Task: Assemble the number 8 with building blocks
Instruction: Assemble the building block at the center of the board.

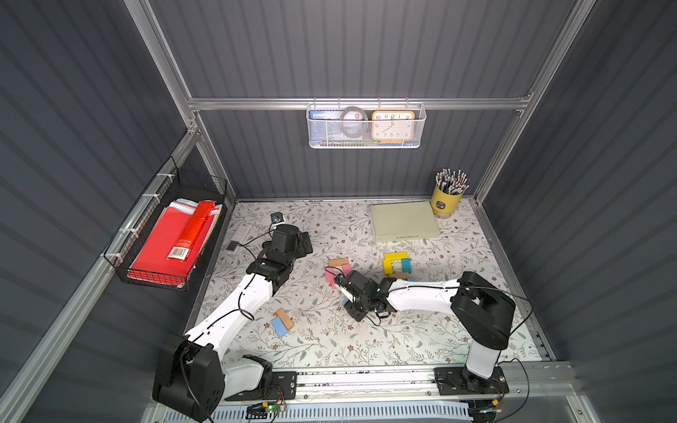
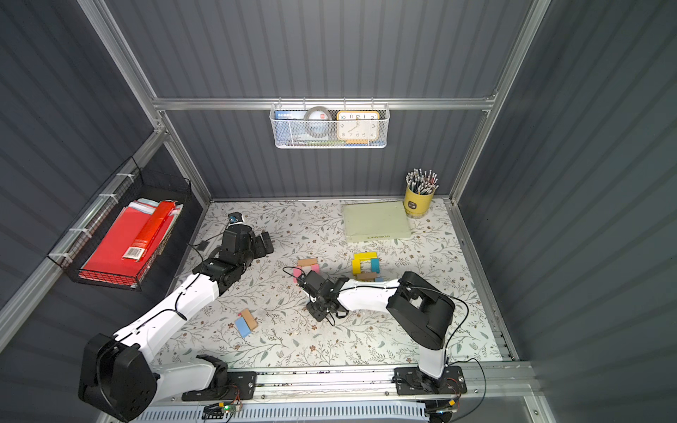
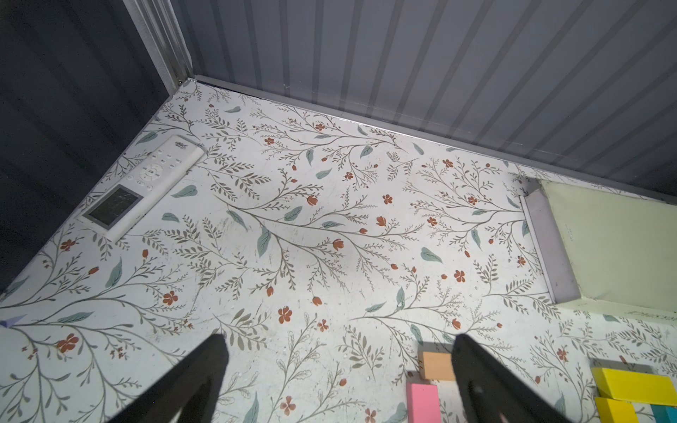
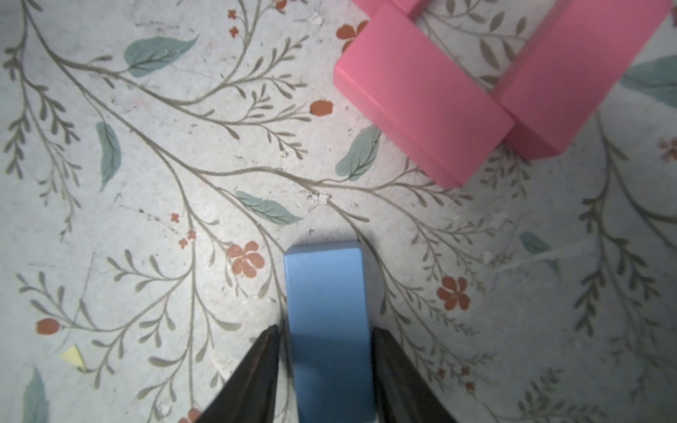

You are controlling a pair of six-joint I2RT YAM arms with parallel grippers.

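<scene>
Lit brightly from above in both top views, mat (image 1: 329, 340) pale, walls (image 1: 73, 110) dim and bowed toward edges. Soft shadows under arms (image 1: 234, 304). Right wrist view close, slightly blurred, fingers (image 4: 252, 381) out of focus; left wrist view sharp, dim at wall

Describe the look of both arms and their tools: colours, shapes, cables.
Both the left arm and right arm have glossy white link shells with bulky black joint housings, and thin black cables looped along them. Each sits on a black base plate. The left tool and right tool have matte black fingers tapering to narrow tips.
</scene>
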